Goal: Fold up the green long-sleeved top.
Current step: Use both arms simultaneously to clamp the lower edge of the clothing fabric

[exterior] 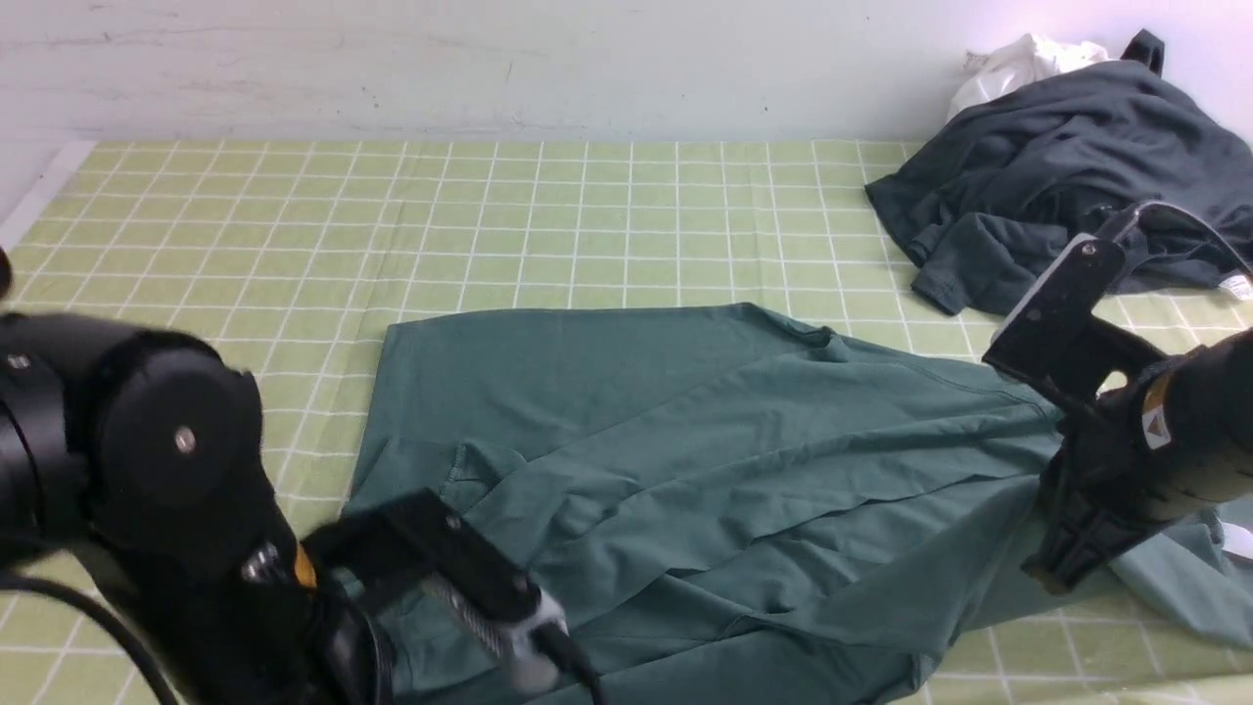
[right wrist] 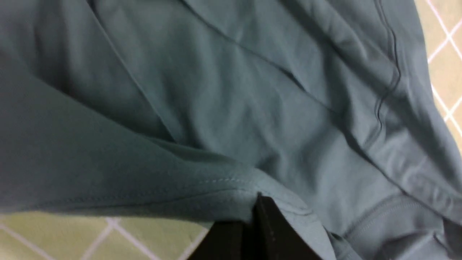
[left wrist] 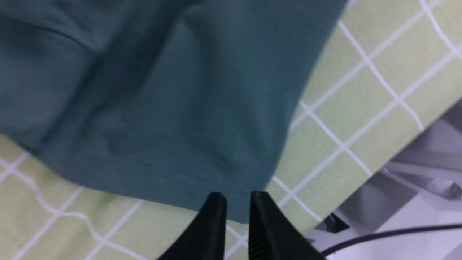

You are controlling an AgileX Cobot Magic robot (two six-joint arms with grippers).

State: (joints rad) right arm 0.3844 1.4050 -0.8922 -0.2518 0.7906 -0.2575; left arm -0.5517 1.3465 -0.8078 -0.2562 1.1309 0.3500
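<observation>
Room lies mostly toward the far edge of the tabletop (exterior: pixel 587 215), where bare checked cover runs from the far left corner to the dark grey garment (exterior: pixel 1057 166), which is heaped with a white cloth (exterior: pixel 1018 64) in the far right corner. The green long-sleeved top (exterior: pixel 685 441) sprawls from the middle to the near edge, teal and creased in long diagonal folds. My left gripper (left wrist: pixel 237 202) sits at its hem with its jaws slightly parted and gripping nothing, while my right gripper (right wrist: pixel 252 213) is clenched on a stitched edge of the top.
</observation>
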